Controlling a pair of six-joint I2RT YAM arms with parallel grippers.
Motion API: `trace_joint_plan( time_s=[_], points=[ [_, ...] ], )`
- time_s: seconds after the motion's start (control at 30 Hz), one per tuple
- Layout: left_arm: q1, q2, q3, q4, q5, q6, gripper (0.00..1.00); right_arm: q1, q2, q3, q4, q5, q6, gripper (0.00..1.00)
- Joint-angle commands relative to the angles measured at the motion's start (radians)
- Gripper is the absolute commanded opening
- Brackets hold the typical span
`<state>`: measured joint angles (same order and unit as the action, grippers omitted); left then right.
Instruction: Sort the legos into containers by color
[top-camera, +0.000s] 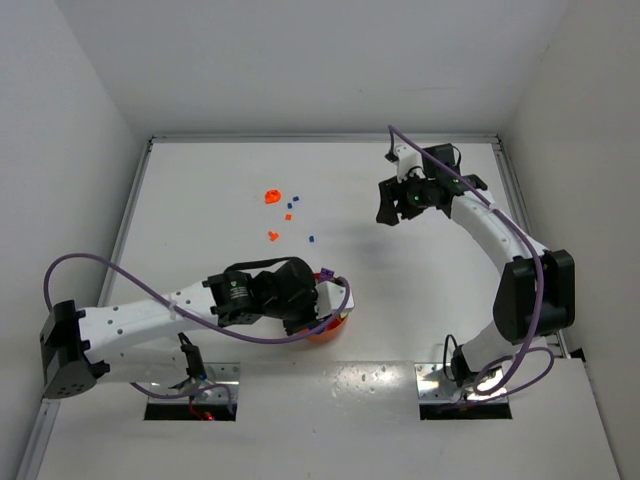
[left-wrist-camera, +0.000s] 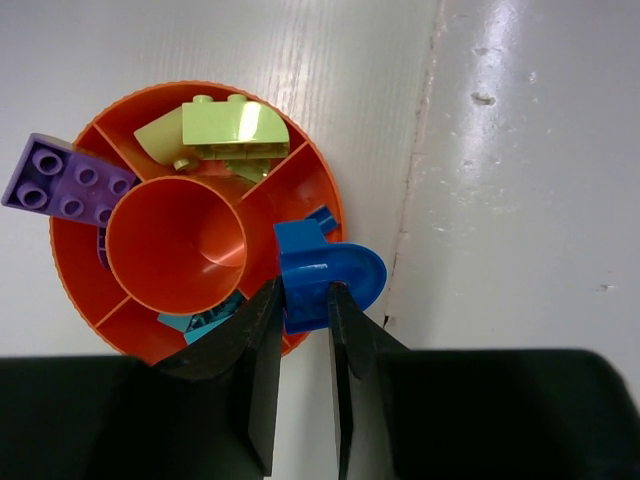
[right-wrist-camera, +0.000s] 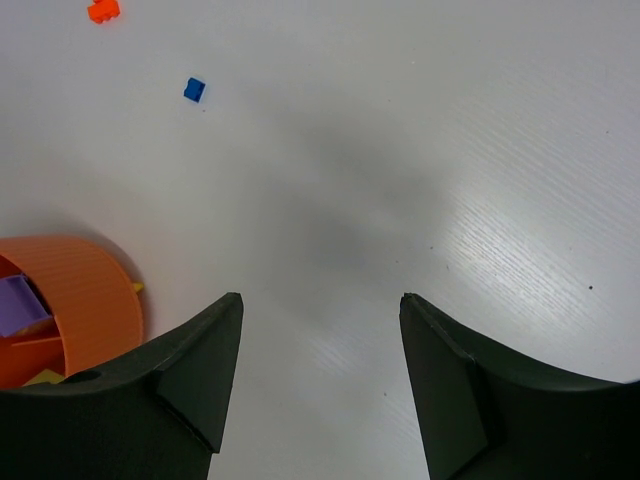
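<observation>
Over one wedge of the orange tray (left-wrist-camera: 60, 262), which sits toward the worktop's (top-camera: 400, 300) near edge, a blue brick (left-wrist-camera: 310, 270) is clamped in your left pincer (left-wrist-camera: 302, 295), its rounded end past the rim. Lime-green bricks (left-wrist-camera: 225, 130), a teal brick (left-wrist-camera: 200, 318) and a purple brick (left-wrist-camera: 65, 180) lying across the rim occupy separate wedges. The central cup (left-wrist-camera: 175, 245) is bare. Sorting looks roughly half done: orange bricks (top-camera: 271, 197) and small blue bricks (top-camera: 311, 239) lie loose farther out. Your right pincer (right-wrist-camera: 320, 310) hangs apart, holding nothing.

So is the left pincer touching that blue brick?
Touching. The left wrist view shows the left pincer squeezing the blue brick from both sides, above the rim of the orange tray.
</observation>
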<state>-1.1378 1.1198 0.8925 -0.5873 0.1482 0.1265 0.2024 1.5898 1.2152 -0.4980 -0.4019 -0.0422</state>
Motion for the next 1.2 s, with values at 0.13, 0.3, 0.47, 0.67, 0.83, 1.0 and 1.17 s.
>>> trace_joint_plan(
  time_s=[0.13, 0.3, 0.47, 0.67, 0.83, 1.0, 1.17],
  points=[
    [-0.01, 0.028, 0.025, 0.027, -0.027, -0.013, 0.08, -0.004, -0.05, -0.005, 0.036, -0.018, -0.008, 0.65],
    [-0.01, 0.037, 0.025, 0.037, -0.047, -0.022, 0.14, -0.004, -0.059, -0.014, 0.036, -0.018, -0.008, 0.65],
    [-0.01, 0.046, 0.025, 0.047, -0.068, -0.022, 0.21, -0.004, -0.059, -0.014, 0.036, -0.018, 0.001, 0.65],
    [-0.01, 0.081, 0.034, 0.047, -0.095, -0.022, 0.22, -0.014, -0.059, -0.014, 0.036, -0.018, 0.001, 0.65],
    [-0.01, 0.09, 0.043, 0.057, -0.104, -0.022, 0.28, -0.014, -0.059, -0.005, 0.036, -0.018, 0.001, 0.65],
    [-0.01, 0.1, 0.043, 0.066, -0.113, -0.031, 0.4, -0.014, -0.05, -0.005, 0.036, -0.028, 0.001, 0.65],
    [-0.01, 0.109, 0.043, 0.066, -0.122, -0.031, 0.48, -0.014, -0.05, -0.005, 0.036, -0.028, 0.001, 0.65]
  ],
)
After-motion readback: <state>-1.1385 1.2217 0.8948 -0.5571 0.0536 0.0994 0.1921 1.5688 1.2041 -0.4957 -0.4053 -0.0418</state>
